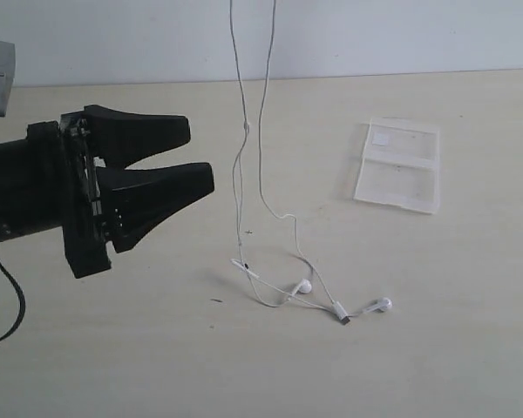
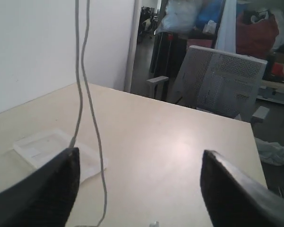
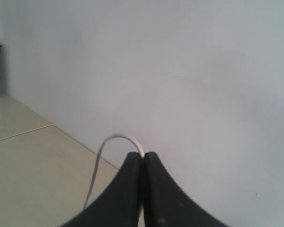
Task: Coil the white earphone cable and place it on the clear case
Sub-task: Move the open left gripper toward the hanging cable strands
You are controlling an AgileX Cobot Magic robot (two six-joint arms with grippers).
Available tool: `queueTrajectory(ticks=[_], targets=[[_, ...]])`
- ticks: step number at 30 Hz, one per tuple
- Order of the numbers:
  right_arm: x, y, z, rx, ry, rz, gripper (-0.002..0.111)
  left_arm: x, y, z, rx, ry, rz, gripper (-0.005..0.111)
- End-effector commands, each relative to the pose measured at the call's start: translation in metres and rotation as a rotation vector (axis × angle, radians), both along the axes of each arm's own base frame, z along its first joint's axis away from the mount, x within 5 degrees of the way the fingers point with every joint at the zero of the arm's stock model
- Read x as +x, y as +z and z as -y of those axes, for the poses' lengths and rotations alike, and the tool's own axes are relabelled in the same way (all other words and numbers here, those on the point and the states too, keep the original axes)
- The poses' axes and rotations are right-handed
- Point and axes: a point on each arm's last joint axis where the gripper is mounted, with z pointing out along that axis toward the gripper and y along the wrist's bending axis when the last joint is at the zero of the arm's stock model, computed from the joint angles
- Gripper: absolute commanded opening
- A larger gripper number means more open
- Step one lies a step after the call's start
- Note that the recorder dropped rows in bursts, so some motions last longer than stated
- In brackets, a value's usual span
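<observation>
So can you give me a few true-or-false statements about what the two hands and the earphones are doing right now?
1. The left hand is open and holds nothing. True.
2. The right hand is open too. False: its jaws are shut on the white earphone cable.
3. The cable lies coiled on the clear case. False: it hangs down from above in two strands, and the case sits apart from it with nothing on it.
4. Both earbuds rest on the table. True.
</observation>
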Motion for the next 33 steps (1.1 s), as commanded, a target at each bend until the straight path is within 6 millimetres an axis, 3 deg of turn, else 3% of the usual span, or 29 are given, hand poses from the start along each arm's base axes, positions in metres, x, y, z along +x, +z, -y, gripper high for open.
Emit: queueTrajectory(ticks=[1,17,23,33], targets=[[0.0,0.003,-0.001,0.0,0.004,0.02,0.0,-0.001,0.003,0.004,-0.02,-0.027,0.007,0.069],[0.001,0.006,-0.001,0.068,-0.002,0.008,0.0,-0.008,-0.004,0.051,0.061,0.182,0.006,0.076],[0.001,0.009,-0.001,0.112,-0.006,0.017,0.0,-0.003,-0.009,0.049,0.071,0.347,-0.09,0.076],[0.001,0.01,0.0,0.144,-0.011,0.004,0.0,0.0,-0.007,0.047,0.045,0.385,-0.089,0.076]])
